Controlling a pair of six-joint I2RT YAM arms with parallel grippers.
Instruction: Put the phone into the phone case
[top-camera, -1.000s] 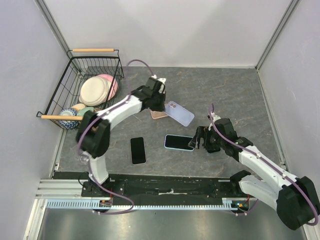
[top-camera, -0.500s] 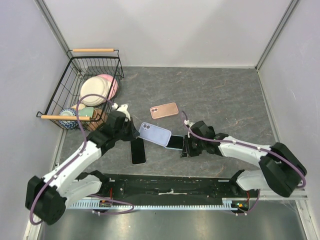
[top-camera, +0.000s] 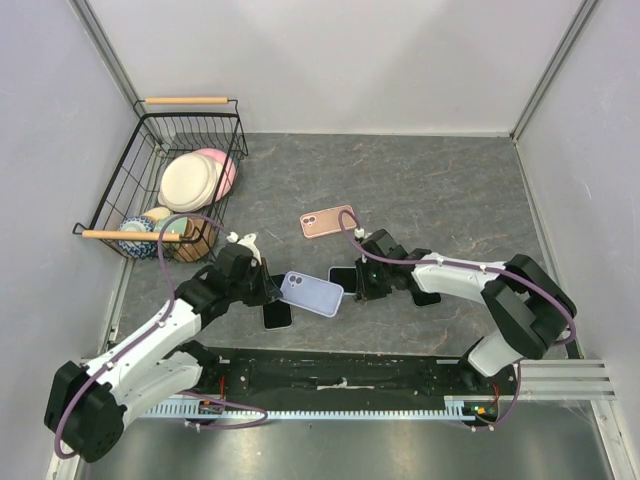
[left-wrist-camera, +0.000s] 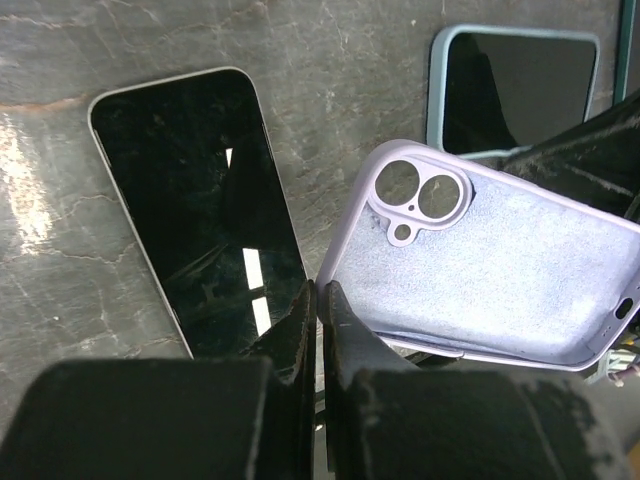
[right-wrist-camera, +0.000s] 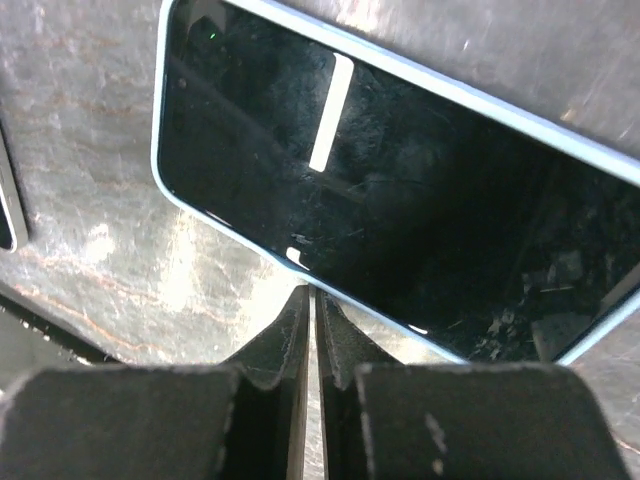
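Note:
My left gripper (left-wrist-camera: 322, 292) is shut on the edge of the lilac phone case (left-wrist-camera: 490, 270), holding it tilted above the table with its inside and camera hole showing. In the top view the case (top-camera: 311, 293) hangs over a black phone (top-camera: 277, 314) lying screen up, with the left gripper (top-camera: 272, 289) beside it. A second phone with a light-blue rim (right-wrist-camera: 400, 190) lies just right of the case. My right gripper (right-wrist-camera: 313, 297) is shut, its tips against that phone's long edge, and I see nothing between the fingers.
A pink phone (top-camera: 327, 221) lies farther back on the grey table. A black wire basket (top-camera: 150, 140) holding plates and bowls stands at the far left. The two arms nearly meet at the table's middle front.
The left arm carried the lilac case from the far middle down to the front, over the black phone. The right gripper closed and moved left to the blue-rimmed phone's edge.

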